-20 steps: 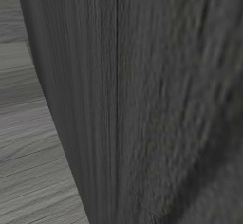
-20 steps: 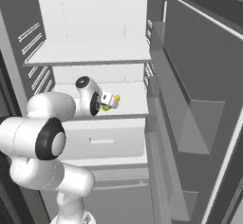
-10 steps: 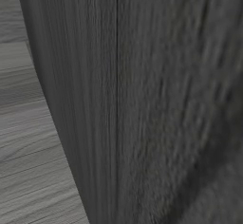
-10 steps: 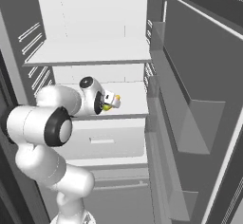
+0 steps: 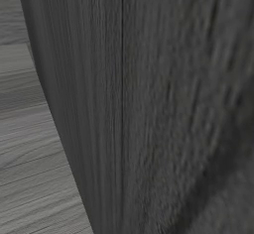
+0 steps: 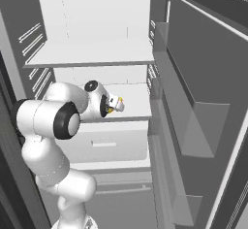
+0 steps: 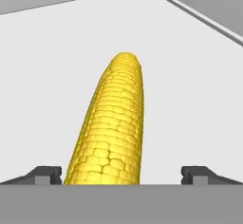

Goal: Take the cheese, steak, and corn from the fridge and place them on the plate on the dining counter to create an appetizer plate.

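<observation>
The two-finger gripper [image 7: 121, 175] stands wide, its small dark fingertips [image 7: 45, 174] spread far to either side of the yellow cob of corn [image 7: 111, 130] and clear of it, with white shelf showing in the gap on the right; nothing is held. In the hand view the corn, a long cylinder of plump yellow kernels, lies flat on the white fridge shelf [image 7: 47, 66] and runs straight away from the gripper, its near end between the fingertips and closer to the left one, its rounded far end pointing toward the back of the compartment. Beyond that far end the shelf stays bare up to the grey back wall.

From the right base view, the white arm with dark joints reaches from the lower left into the tall grey fridge with the white interior [image 6: 145, 14], its hand at the middle shelf [image 6: 135, 99], where a small patch of yellow shows at the gripper [image 6: 116, 105]. Just under that shelf is the white drawer [image 6: 111, 145]; above it sits another white shelf. Right of the shelf, the open fridge door [image 6: 203, 77] carries grey bins.

In the left base view, a dark wood-grain panel [image 5: 149, 104] stands close to the camera, with grey plank floor [image 5: 25, 129] to its left.
</observation>
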